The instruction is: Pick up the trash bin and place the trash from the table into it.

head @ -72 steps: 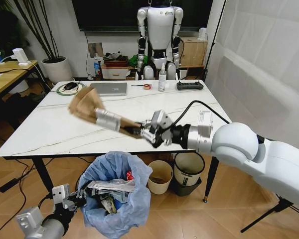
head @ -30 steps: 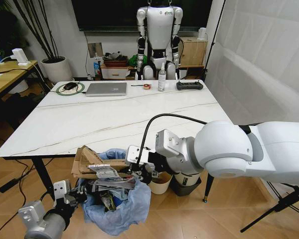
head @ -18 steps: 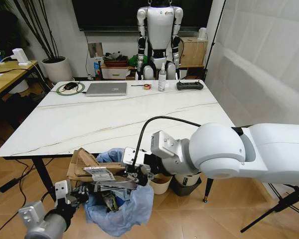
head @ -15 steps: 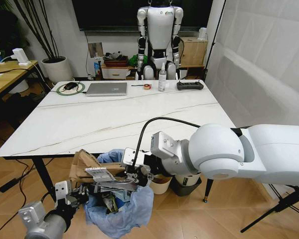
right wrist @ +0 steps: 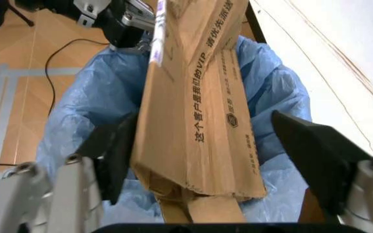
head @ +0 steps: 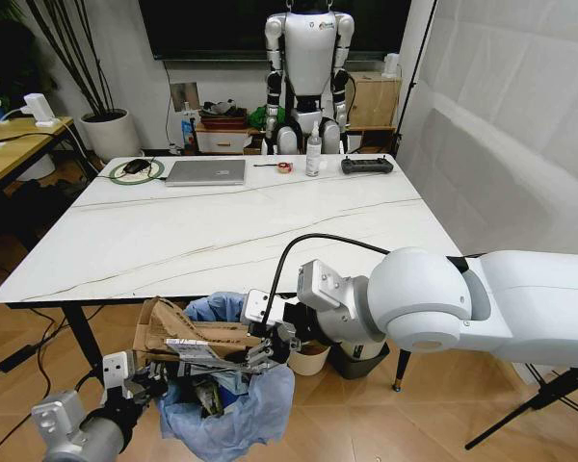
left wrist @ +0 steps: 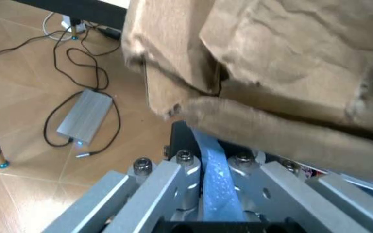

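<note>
The bin (head: pixel 233 399), lined with a blue bag, hangs below the near edge of the surface (head: pixel 173 241), its bag rim pinched in the closed jaws of the left gripper (head: pixel 135 387). Torn cardboard (head: pixel 188 337) lies across the bin's mouth. The right gripper (head: pixel 267 348) is at the cardboard's end, jaws spread wide and clear of it. A laptop (head: pixel 208 171) sits at the far edge.
</note>
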`<state>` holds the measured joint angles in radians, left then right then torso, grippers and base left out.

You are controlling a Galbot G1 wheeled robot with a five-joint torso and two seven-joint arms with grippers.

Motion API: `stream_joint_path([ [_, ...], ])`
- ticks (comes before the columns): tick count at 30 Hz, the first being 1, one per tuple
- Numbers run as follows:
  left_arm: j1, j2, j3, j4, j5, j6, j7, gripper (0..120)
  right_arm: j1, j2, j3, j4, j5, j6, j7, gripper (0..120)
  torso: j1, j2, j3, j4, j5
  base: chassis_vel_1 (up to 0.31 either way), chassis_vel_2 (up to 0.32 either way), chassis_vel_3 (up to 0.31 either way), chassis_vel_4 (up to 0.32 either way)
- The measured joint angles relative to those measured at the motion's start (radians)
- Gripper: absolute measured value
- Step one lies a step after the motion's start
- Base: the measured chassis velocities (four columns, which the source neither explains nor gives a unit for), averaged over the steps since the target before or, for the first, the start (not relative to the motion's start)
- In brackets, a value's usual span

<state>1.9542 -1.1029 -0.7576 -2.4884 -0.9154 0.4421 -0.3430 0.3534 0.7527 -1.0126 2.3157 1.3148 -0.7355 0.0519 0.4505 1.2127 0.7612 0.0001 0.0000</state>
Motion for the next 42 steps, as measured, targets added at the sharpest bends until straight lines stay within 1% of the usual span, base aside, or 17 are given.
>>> stream_joint_path([
  [6,-0.004,-0.001,0.001,0.008,0.000,0.001,-0.002,0,-0.002,-0.009,0.004,0.013,0.014,0.000,0.005,98,0.000,0.000,0.000,0.0000,0.0000,0.000,0.000,0.000,0.000],
  [11,-0.006,-0.001,0.000,0.014,0.000,0.001,-0.002,0,-0.003,-0.016,0.017,0.027,0.034,0.000,0.018,100,0.000,0.000,0.000,0.0000,0.0001,0.000,0.000,0.000,0.000],
  [15,-0.008,-0.004,0.005,0.028,0.002,0.000,0.001,0,-0.041,-0.049,0.180,0.041,0.131,0.001,0.096,100,0.000,0.000,0.000,0.0003,-0.0001,0.000,0.000,0.000,0.000],
  [17,-0.008,-0.004,0.006,0.031,0.003,-0.001,0.003,0,-0.054,-0.067,0.211,0.043,0.144,0.006,0.117,100,0.000,0.000,0.000,0.0003,-0.0001,0.000,0.000,0.000,0.000],
  [21,-0.010,0.005,0.006,0.038,0.005,-0.003,0.007,0,-0.156,-0.178,0.340,0.041,0.153,0.121,0.243,100,0.000,0.000,0.000,0.0001,0.0002,0.000,0.000,0.000,0.000],
  [23,-0.012,0.008,0.005,0.041,0.005,-0.004,0.008,0,-0.251,-0.227,0.454,0.038,0.122,0.156,0.328,100,0.000,0.000,0.000,-0.0003,0.0004,0.000,0.000,0.000,0.000],
  [24,-0.012,0.006,0.007,0.043,0.007,-0.006,0.010,0,-0.366,-0.253,0.560,0.032,0.094,0.161,0.420,100,0.000,0.000,0.000,-0.0003,0.0000,0.000,0.000,0.000,0.000],
  [25,-0.012,0.006,0.007,0.043,0.007,-0.006,0.010,0,-0.366,-0.253,0.560,0.032,0.094,0.161,0.420,100,0.000,0.000,0.000,-0.0003,0.0000,0.000,0.000,0.000,0.000],
  [28,0.006,-0.008,0.007,0.045,0.036,-0.018,0.023,0,-0.662,-0.261,0.774,-0.008,0.054,0.188,0.534,100,0.000,0.000,0.000,-0.0007,0.0010,0.000,0.000,0.000,0.000],
  [29,0.010,-0.012,0.005,0.045,0.041,-0.021,0.025,0,-0.697,-0.258,0.792,-0.018,0.052,0.205,0.533,100,0.000,0.000,0.000,-0.0008,0.0014,0.000,0.000,0.000,0.000],
  [30,0.020,-0.030,0.000,0.045,0.062,-0.031,0.030,0,-0.803,-0.241,0.875,-0.064,0.036,0.287,0.489,100,0.000,0.000,0.000,0.0000,0.0008,0.000,0.000,0.000,0.000],
  [33,0.015,-0.035,0.000,0.048,0.072,-0.034,0.032,0,-0.891,-0.226,0.955,-0.095,0.007,0.335,0.456,100,0.000,0.000,0.000,0.0008,0.0006,0.000,0.000,0.000,0.000],
  [36,-0.003,-0.030,0.008,0.063,0.080,-0.036,0.034,0,-1.138,-0.203,1.207,-0.131,-0.052,0.372,0.411,100,0.000,0.000,0.000,0.0005,-0.0004,0.000,0.000,0.000,0.000],
  [37,-0.008,-0.024,0.011,0.069,0.080,-0.037,0.036,0,-1.278,-0.182,1.326,-0.139,-0.069,0.392,0.381,100,0.000,0.000,0.000,-0.0004,0.0009,0.000,0.000,0.000,0.000],
  [38,-0.008,-0.024,0.011,0.069,0.080,-0.037,0.036,0,-1.278,-0.182,1.326,-0.139,-0.069,0.392,0.381,100,0.000,0.000,0.000,-0.0004,0.0009,0.000,0.000,0.000,0.000],
  [40,-0.021,-0.016,0.016,0.078,0.081,-0.037,0.038,0,-1.433,-0.142,1.478,-0.151,-0.103,0.425,0.315,100,0.000,0.000,0.000,-0.0003,0.0003,0.000,0.000,0.000,0.000],
  [42,-0.031,-0.013,0.022,0.083,0.080,-0.037,0.038,0,-1.537,-0.105,1.557,-0.161,-0.159,0.464,0.241,100,0.000,0.000,0.000,-0.0003,-0.0005,0.000,0.000,0.000,0.000],
])
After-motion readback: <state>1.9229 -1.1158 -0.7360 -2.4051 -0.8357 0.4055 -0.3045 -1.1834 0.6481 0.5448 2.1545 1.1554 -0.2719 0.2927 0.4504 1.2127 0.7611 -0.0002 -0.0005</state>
